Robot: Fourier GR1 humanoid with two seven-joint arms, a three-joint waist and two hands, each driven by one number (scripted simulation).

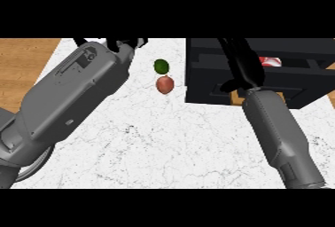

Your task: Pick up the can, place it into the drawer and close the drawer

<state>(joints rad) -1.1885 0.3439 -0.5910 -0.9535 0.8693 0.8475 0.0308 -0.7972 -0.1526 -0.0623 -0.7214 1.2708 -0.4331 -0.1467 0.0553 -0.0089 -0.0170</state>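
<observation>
A red and white can (270,61) lies inside the dark open drawer (294,84) at the upper right, only partly showing behind the drawer's edge. My right hand (243,66) reaches over the drawer just left of the can, with its fingers stretched out straight and its thumb sticking out to the left; it holds nothing. My left hand (124,43) rests open at the top edge of the view, left of centre, far from the drawer.
A green round fruit (161,66) and a reddish-brown one (165,84) lie on the white marble counter (170,142) between the two arms. My left forearm (72,97) covers the counter's left side. Wooden floor (23,62) shows at far left.
</observation>
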